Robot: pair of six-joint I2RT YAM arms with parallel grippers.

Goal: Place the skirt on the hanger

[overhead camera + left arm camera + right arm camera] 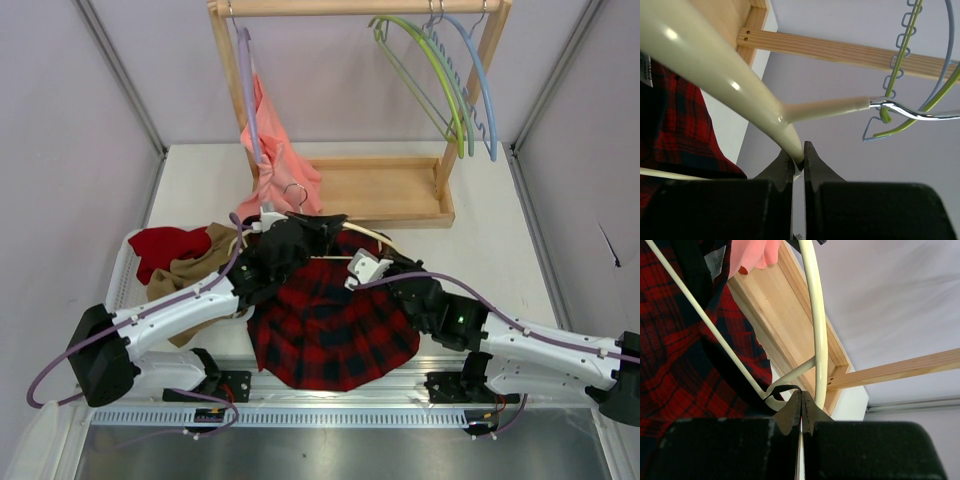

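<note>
The red and black plaid skirt [330, 330] hangs above the table between my arms. It also shows in the left wrist view [675, 125] and the right wrist view [670, 365]. The cream hanger [372, 235] lies across the skirt's top edge. My left gripper [297, 238] is shut on the hanger's thick arm [715, 65] near its neck [798, 150], and the metal hook [912, 114] points away. My right gripper [358, 266] is shut [801, 396] on a thin black loop [782, 388] of the skirt, beside the hanger's end [817, 315].
A wooden rack [380, 190] stands behind. It holds a lilac hanger with a salmon-pink garment [275, 165] and green and blue hangers [455, 80]. A tan cloth [195, 268] and a red cloth [165, 243] lie at the left.
</note>
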